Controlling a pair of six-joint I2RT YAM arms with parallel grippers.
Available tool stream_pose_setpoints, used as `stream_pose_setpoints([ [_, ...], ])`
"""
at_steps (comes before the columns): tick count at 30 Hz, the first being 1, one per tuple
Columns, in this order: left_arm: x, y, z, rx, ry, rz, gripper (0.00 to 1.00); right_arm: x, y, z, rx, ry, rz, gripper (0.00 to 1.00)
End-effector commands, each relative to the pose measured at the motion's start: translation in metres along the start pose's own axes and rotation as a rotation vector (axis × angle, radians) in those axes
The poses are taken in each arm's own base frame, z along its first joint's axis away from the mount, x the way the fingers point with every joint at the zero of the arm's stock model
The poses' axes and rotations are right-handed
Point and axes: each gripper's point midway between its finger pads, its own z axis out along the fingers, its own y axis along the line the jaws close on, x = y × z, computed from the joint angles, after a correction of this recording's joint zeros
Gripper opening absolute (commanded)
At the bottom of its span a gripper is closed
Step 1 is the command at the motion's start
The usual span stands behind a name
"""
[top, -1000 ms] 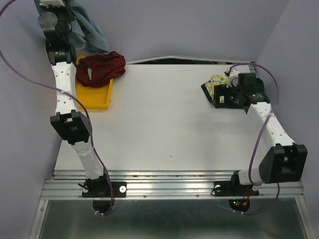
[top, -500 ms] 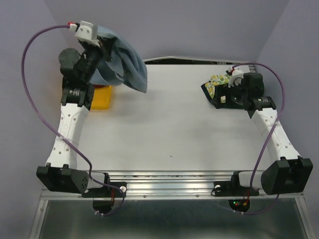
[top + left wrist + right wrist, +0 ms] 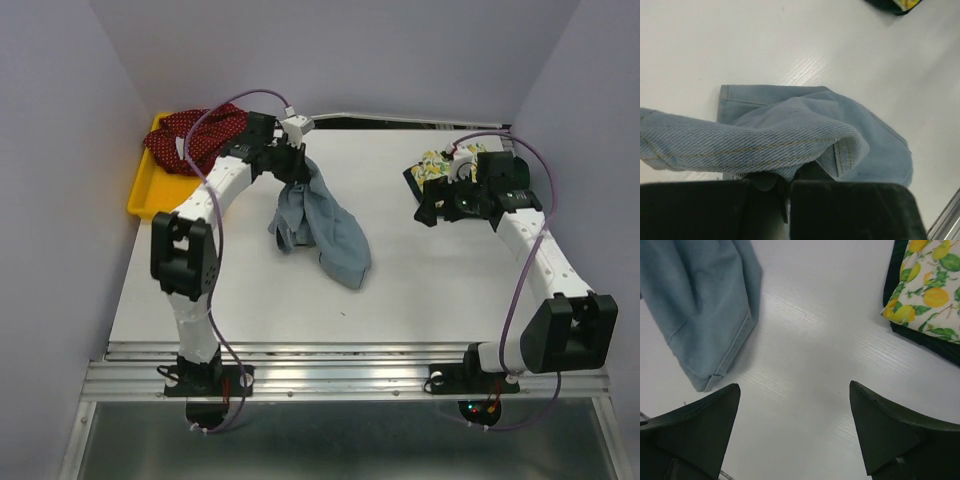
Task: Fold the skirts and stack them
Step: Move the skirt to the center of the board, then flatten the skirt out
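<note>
My left gripper (image 3: pixel 296 168) is shut on the light-blue denim skirt (image 3: pixel 322 225), whose lower part trails crumpled on the table's middle. In the left wrist view the denim (image 3: pixel 790 137) drapes over my closed fingers. The red white-dotted skirt (image 3: pixel 195 138) lies in the yellow tray (image 3: pixel 143 191) at the back left. The lemon-print skirt (image 3: pixel 432 163) lies folded on a dark green one (image 3: pixel 414 181) at the back right. My right gripper (image 3: pixel 428 207) is open and empty just left of that pile. The right wrist view shows the denim (image 3: pixel 705 305) and the lemon print (image 3: pixel 927 287).
Purple walls close in the table (image 3: pixel 300 310) on the left, back and right. A metal rail (image 3: pixel 340 378) runs along the near edge by both arm bases. Purple cables loop off both arms.
My left arm has swung from the back-left corner to the table's middle and brought the denim skirt down onto the table. The right gripper has shifted slightly left of the pile.
</note>
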Motion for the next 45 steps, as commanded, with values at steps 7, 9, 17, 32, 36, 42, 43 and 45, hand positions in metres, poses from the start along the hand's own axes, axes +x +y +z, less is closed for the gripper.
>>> stream_pose_setpoints([
  [7, 0.02, 0.058, 0.05, 0.101, 0.178, -0.129, 0.23, 0.067, 0.042, 0.036, -0.255, 0.163, 0.15, 0.87],
  [9, 0.009, 0.064, 0.048, 0.068, 0.155, -0.109, 0.38, 0.071, 0.051, 0.041, -0.277, 0.161, 0.136, 0.87],
  [17, -0.003, 0.074, -0.021, -0.053, 0.119, -0.003, 0.91, 0.082, 0.113, 0.065, -0.256, 0.155, -0.158, 0.88],
  [32, 0.138, -0.029, -0.1, 0.111, 0.119, 0.387, 0.85, 0.121, 0.143, 0.122, -0.159, 0.185, -0.445, 0.81],
  [36, 0.157, -0.036, -0.077, 0.125, 0.139, 0.353, 0.81, 0.125, 0.13, 0.132, -0.092, 0.196, -0.443, 0.75],
  [42, 0.166, -0.024, -0.037, 0.09, 0.139, 0.229, 0.64, 0.115, 0.113, 0.139, 0.039, 0.184, -0.403, 0.5],
  [43, 0.165, -0.022, -0.032, 0.091, 0.135, 0.209, 0.62, 0.112, 0.113, 0.139, 0.041, 0.18, -0.399, 0.46],
  [45, 0.16, -0.014, -0.016, 0.075, 0.126, 0.154, 0.59, 0.105, 0.118, 0.137, 0.029, 0.166, -0.382, 0.35],
])
